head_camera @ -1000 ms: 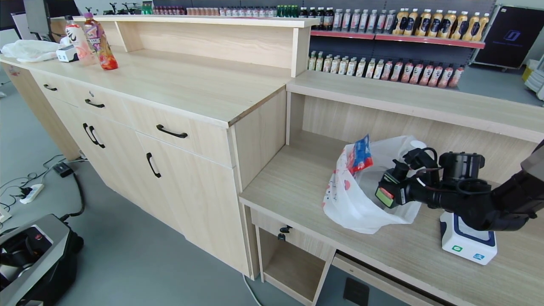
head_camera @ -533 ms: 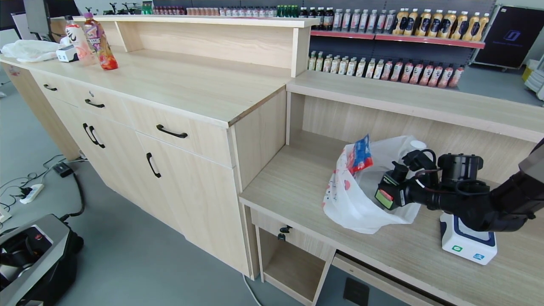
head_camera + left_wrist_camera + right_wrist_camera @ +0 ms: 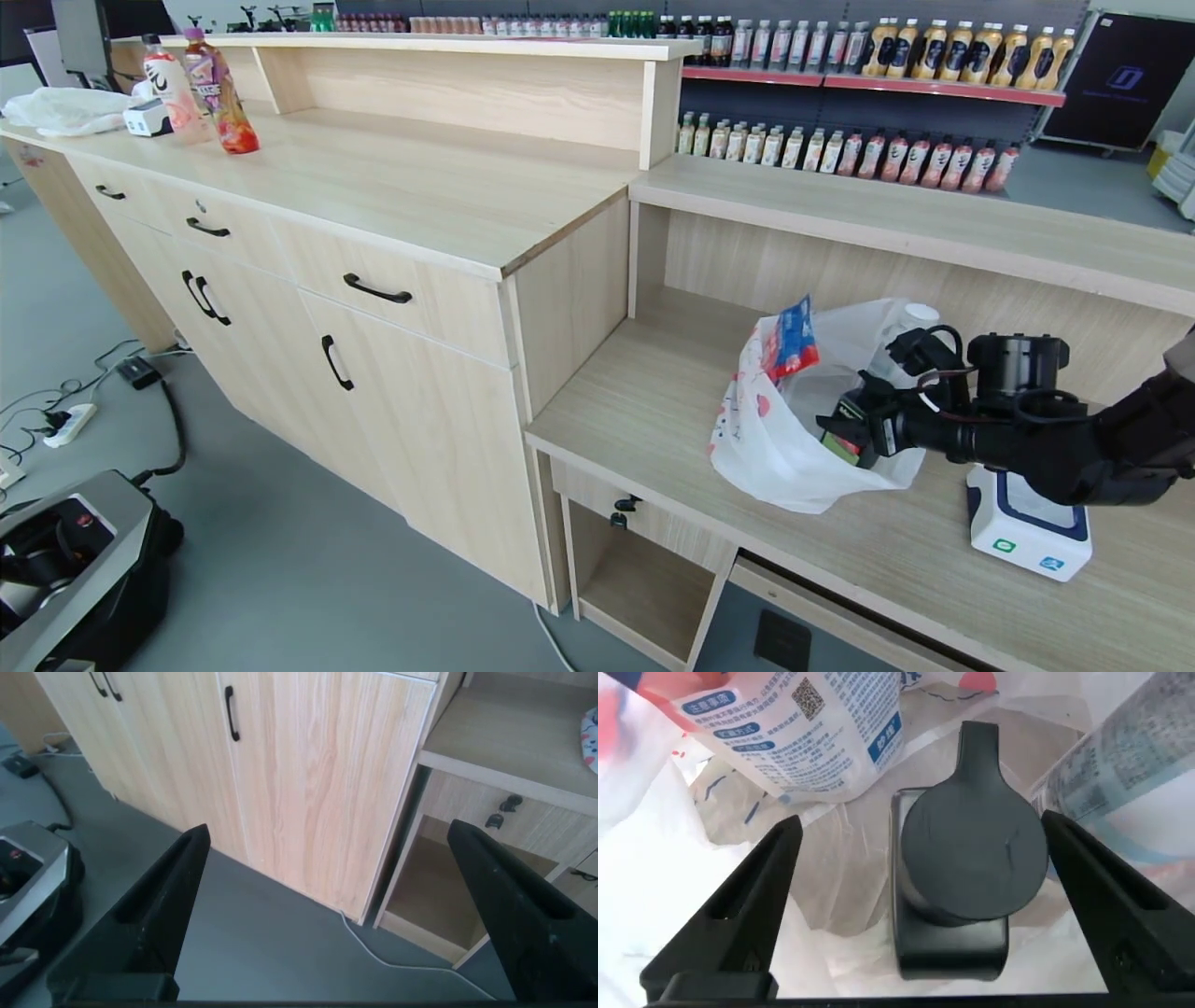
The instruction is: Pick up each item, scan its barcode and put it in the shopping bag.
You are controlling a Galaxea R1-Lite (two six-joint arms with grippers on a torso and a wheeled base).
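I had the right gripper [image 3: 920, 819] down in the bag [image 3: 766, 439] mouth, jaws wide and touching nothing. The dark item [image 3: 969, 873] lay inside by a pouch [image 3: 785, 728], so probably just a short drop. The left gripper [image 3: 327, 831] hung open and empty near the cabinet [image 3: 318, 765], out of the way.

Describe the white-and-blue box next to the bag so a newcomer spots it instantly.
Find the lower wooden counter, set right of the tall cabinet with black handles. On it, right of the crumpled white shopping bag, stands the box. It is a small hard-edged white block with a dark blue top and two small icons, green and blue, on its front.
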